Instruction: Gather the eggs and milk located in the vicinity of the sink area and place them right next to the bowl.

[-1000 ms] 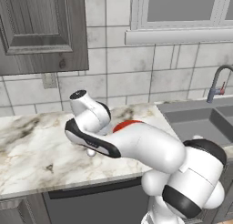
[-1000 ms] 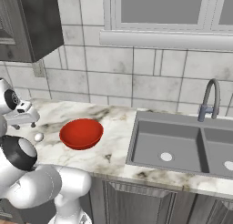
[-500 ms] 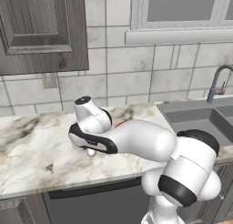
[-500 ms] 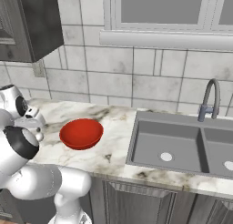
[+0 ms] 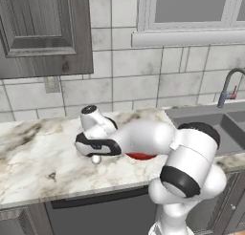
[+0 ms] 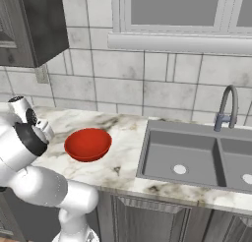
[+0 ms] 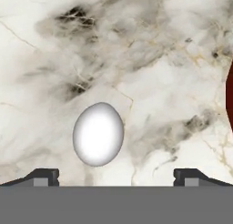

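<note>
My gripper (image 7: pixel 116 175) hangs open just above the marble counter, fingertips (image 7: pixel 43 175) set wide apart. A small glossy white egg (image 7: pixel 98 134) lies on the marble right under it, nearer the left tip and untouched. In the left base view the gripper (image 5: pixel 97 153) points down over that egg (image 5: pixel 96 159), just left of the red bowl (image 5: pixel 141 156). The bowl (image 6: pixel 87 143) stands empty on the counter, left of the grey sink (image 6: pixel 162 157); its rim (image 7: pixel 230 100) edges the hand view. The milk is out of view.
A curved grey tap (image 6: pixel 227 108) with a small red lever (image 5: pixel 234 92) rises behind the two-basin sink (image 5: pixel 229 124). A dark wall cabinet (image 5: pixel 43 33) hangs over the counter's left part. Tiled wall and a window sill run along the back.
The hand has come down and swung a little to the right, toward the bowl, and now hovers over the white egg. The jaws stayed open.
</note>
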